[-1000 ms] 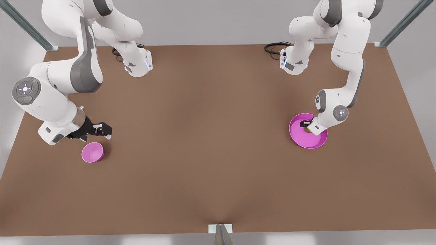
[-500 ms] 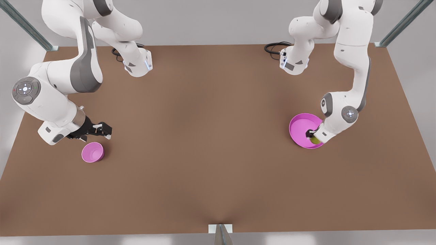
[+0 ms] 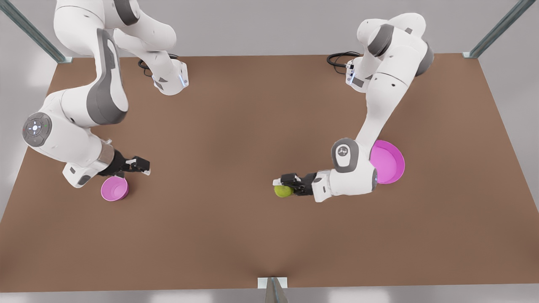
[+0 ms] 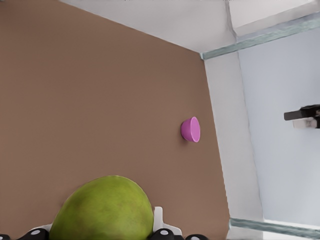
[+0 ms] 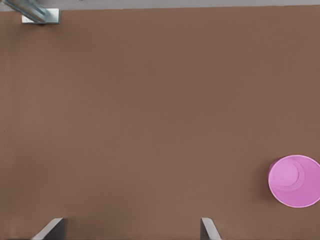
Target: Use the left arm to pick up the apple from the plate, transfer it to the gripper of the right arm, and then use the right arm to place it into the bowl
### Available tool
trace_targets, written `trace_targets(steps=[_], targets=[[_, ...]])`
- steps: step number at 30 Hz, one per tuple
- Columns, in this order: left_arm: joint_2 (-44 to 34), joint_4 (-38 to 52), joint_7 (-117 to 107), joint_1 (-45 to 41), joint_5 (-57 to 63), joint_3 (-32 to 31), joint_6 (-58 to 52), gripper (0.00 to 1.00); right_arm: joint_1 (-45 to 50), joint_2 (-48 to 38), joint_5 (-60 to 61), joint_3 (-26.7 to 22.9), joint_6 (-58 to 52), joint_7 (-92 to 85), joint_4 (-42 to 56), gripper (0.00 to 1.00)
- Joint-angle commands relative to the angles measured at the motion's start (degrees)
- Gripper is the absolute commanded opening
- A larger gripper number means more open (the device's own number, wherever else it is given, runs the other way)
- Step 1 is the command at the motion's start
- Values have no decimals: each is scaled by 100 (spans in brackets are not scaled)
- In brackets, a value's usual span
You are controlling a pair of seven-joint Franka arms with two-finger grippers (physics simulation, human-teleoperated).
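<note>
The yellow-green apple point(image 3: 283, 191) hangs over the middle of the table with my left gripper point(image 3: 284, 185) shut on it. That arm reaches in from the front view's right. In the left wrist view the apple point(image 4: 102, 210) sits close between the fingertips point(image 4: 159, 221). Behind this arm's elbow lies the wide pink plate point(image 3: 389, 162) with nothing on it. Just above the small pink bowl point(image 3: 114, 188) at the front view's left, my right gripper point(image 3: 142, 166) stands open. The bowl point(image 5: 294, 180) lies off to one side of its spread fingers point(image 5: 210, 229).
The brown table point(image 3: 236, 235) stretches between the two grippers. Both arm bases point(image 3: 170, 80) point(image 3: 362, 78) and a black cable point(image 3: 339, 58) stand at the back edge. Metal frame posts point(image 3: 273, 290) mark the corners and the front edge.
My left gripper lifted the apple off the plate and swung it toward the table's middle. My right gripper shifted slightly forward and toward the middle, above the bowl.
</note>
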Motion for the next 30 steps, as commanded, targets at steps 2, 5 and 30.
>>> trace_targets(steps=[2,5,30], targets=[[371,374,5098,-423,-1562,-94,306,70,-8,355,2211,-2,359,32,-3,100],[952,1192,6278,-916,-1845,-94,614,64,-26,865,3804,-2,508,-56,-12,100],[1761,1940,8810,-1531,-2328,-525,1810,65,-474,1727,7602,780,359,-4995,-2139,100]])
